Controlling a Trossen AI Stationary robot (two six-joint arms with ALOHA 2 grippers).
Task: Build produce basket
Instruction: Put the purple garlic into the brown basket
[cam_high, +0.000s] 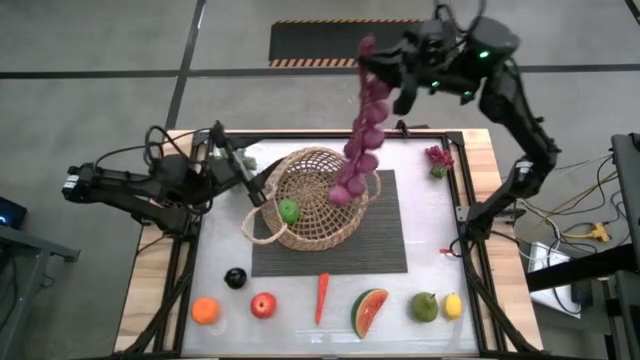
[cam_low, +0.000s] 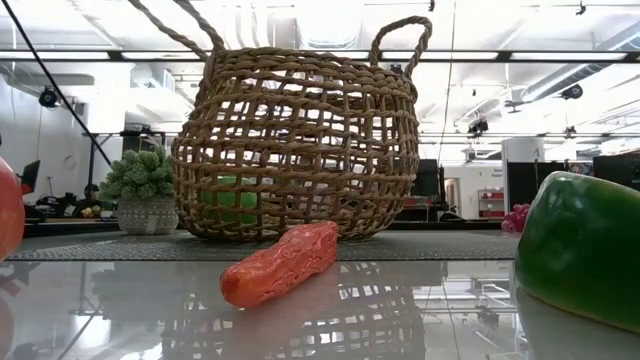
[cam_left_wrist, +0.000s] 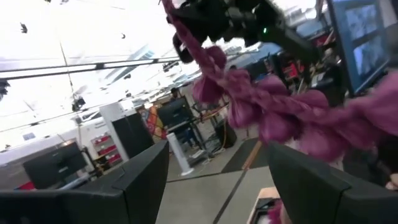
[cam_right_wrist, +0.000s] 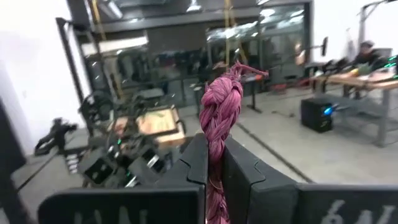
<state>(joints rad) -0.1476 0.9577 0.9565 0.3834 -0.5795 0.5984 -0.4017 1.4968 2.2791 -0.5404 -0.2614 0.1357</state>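
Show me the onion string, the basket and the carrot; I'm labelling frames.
onion string (cam_high: 364, 140): high view, middle of the hanging purple cluster.
basket (cam_high: 312, 159): high view, far woven rim.
carrot (cam_low: 284, 262): low view, middle of its orange body.

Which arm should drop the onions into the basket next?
Right. Its claw is shut on the purple onion string, which hangs over the round tan wicker basket; the left claw is open beside it.

Onions (cam_high: 362, 135): purple bunch, twisted magenta stem
Basket (cam_high: 322, 165): tan open wicker weave; green apple (cam_high: 289, 210) inside
Mat (cam_high: 385, 245): dark grey, ribbed
Front row: orange (cam_high: 205, 311); red apple (cam_high: 263, 305); orange-red carrot (cam_high: 321, 297); watermelon (cam_high: 368, 312), red with green rind; green pear (cam_high: 425, 307); yellow lemon (cam_high: 453, 305)
Plum (cam_high: 235, 278): near black
Arms: dark
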